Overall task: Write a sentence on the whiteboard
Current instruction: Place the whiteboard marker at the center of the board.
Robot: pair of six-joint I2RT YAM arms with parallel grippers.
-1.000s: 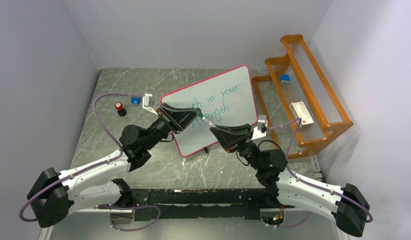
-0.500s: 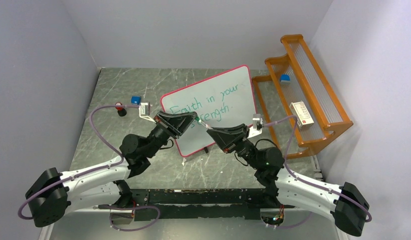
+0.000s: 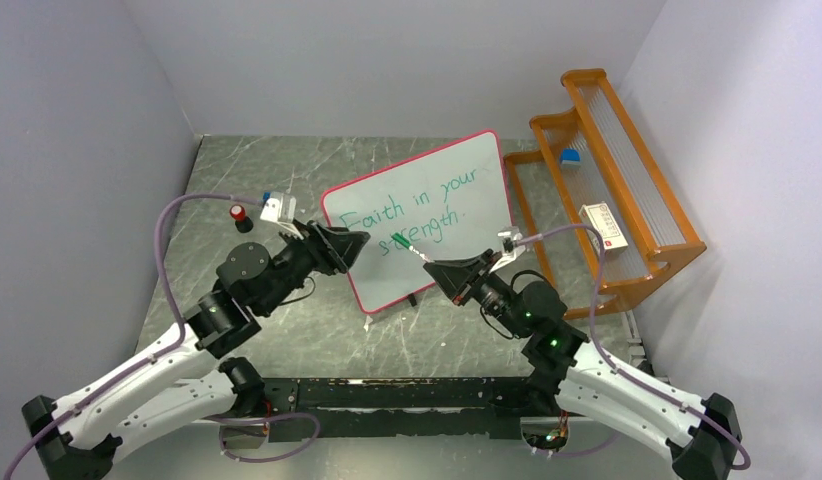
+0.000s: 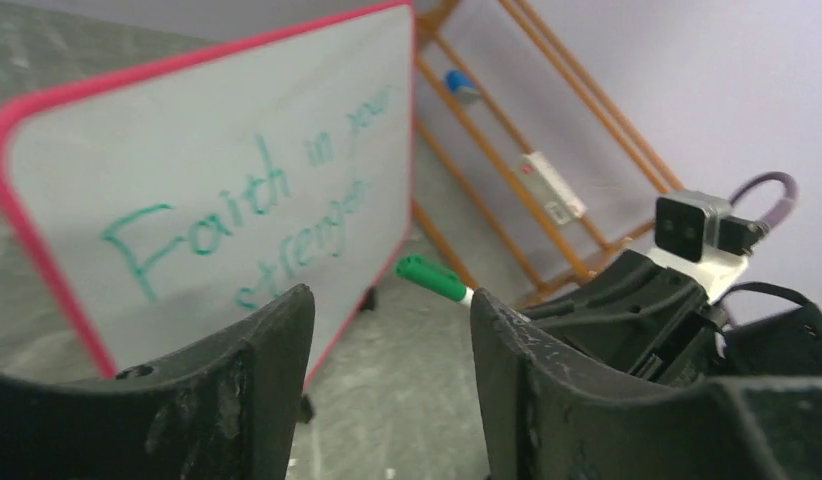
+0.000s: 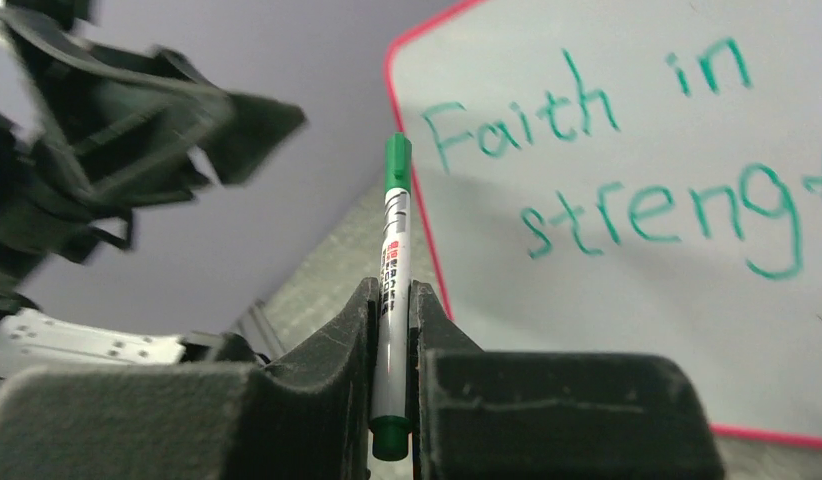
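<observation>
**Operator:** What is at the far left?

**Spotter:** On your left, a small black object with a red top (image 3: 238, 214) stands on the grey marbled table (image 3: 287, 330). Just right of it is a little blue block (image 3: 271, 200), partly hidden behind your left wrist camera.

**Operator:** And my left arm?

**Spotter:** Your left gripper (image 3: 363, 240) hangs at the whiteboard's left edge. Its fingers (image 4: 257, 390) are apart, with nothing between them. In your left wrist view you look through that gap at the board.

**Operator:** Where is the board?

**Spotter:** The whiteboard (image 3: 482, 225) stands near the middle of the table on small black feet, turned at an angle, its pink-red frame all around. The sentence (image 3: 419, 196) is in green, in two lines: "Faith in your" above "strength". The wrist views cut off some of the letters.

**Operator:** The pen?

**Spotter:** The green marker (image 3: 409, 248) is just in front of the board's lower half. Its green end points toward the board, and your left wrist view shows that end clear of the surface. Your right gripper (image 3: 430, 268) has its fingers clamped on the marker's white barrel.

**Operator:** Further right?

**Spotter:** An orange wooden rack (image 3: 642, 235) stands just beside the board along the right wall. It holds a small blue object (image 3: 570, 156) and a white box (image 3: 604, 225).
</observation>
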